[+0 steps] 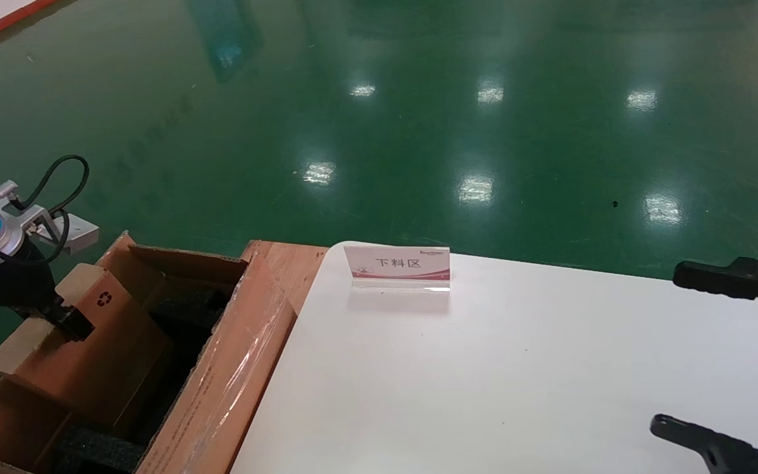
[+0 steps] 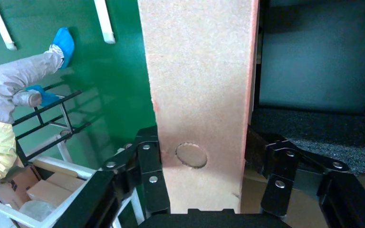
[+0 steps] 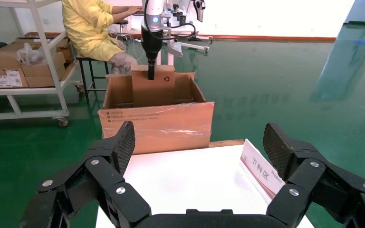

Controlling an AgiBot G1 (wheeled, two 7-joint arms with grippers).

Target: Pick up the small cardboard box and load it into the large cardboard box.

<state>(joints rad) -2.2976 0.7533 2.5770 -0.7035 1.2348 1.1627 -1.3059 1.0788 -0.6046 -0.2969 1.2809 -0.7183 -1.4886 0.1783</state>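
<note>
My left gripper is opening around the small cardboard box, a slim brown box with a black recycling symbol. The box is upright and tilted, partly down inside the large cardboard box, whose taped flap leans against the table. In the left wrist view the small box's pale narrow edge fills the gap between the fingers. The right wrist view shows the small box standing in the large box. Black foam lies inside. My right gripper is open and empty over the table's right side.
A white table carries a small sign stand. A wooden board lies between table and carton. A person in yellow sits behind the carton beside a shelf cart with boxes. The floor is green.
</note>
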